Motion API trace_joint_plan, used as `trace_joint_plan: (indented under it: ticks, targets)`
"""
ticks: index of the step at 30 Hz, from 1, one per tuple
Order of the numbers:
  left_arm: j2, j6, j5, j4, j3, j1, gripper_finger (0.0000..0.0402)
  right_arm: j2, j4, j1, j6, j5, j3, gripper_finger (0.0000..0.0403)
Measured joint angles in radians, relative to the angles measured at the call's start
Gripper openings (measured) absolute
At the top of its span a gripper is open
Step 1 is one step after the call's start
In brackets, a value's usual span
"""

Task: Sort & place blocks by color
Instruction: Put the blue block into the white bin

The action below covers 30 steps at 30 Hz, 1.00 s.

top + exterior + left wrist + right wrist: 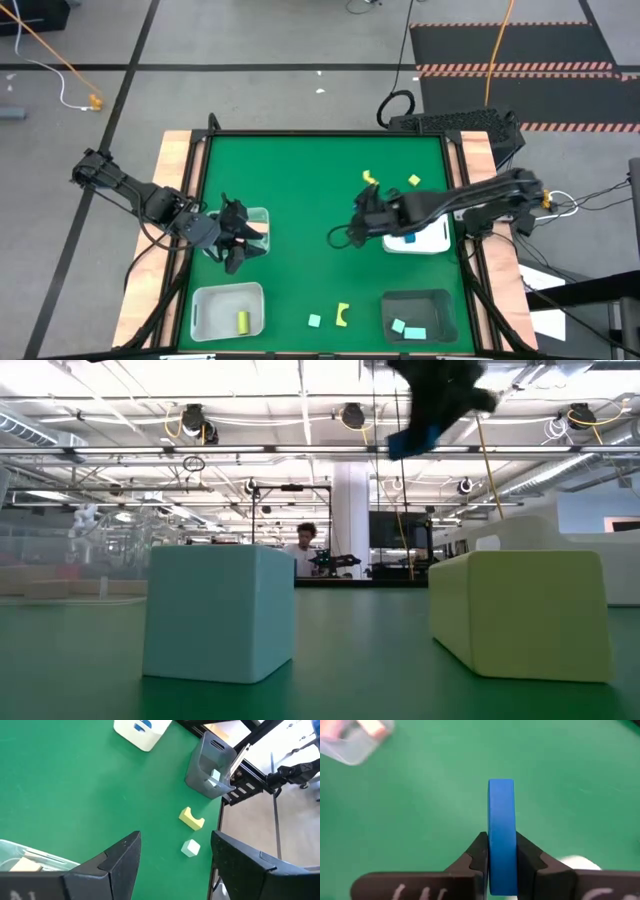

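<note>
From above, the right gripper hangs over the middle of the green counter, beside the white tray; the left gripper waits over the clear tray. Low view — a teal block and a yellow-green block lie on the counter. Left wrist view: the fingers stand apart, empty. Right wrist view — the fingers clamp a blue block upright.

Bright even overhead light, blurred clear tray

Green table with wood side rails. Clear tray at left, white tray at right, second clear tray and dark tray along near edge. Person seated far back.
</note>
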Motion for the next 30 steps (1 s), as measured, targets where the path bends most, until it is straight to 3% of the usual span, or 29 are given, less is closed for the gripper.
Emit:
trace_joint_plan:
  ticks: [6,13,22,30]
  targets:
    - [0.0,-0.01,-0.061,0.004,0.0,0.0,0.0241,-0.13,-0.224,-0.002,0.074,-0.099,-0.057,0.0034]
    - [0.0,-0.011,-0.115,0.021,0.0,0.0,0.0241,-0.249,-0.237,-0.002,0.116,-0.255,-0.275,0.0034]
    - [0.0,-0.045,-0.179,0.122,0.0,0.0,0.0241,-0.35,-0.138,-0.002,0.108,-0.258,-0.506,0.0059]
    - [0.034,-0.141,-0.229,0.14,0.0,0.001,0.0241,-0.42,-0.126,-0.002,0.049,-0.259,-0.572,0.0113]
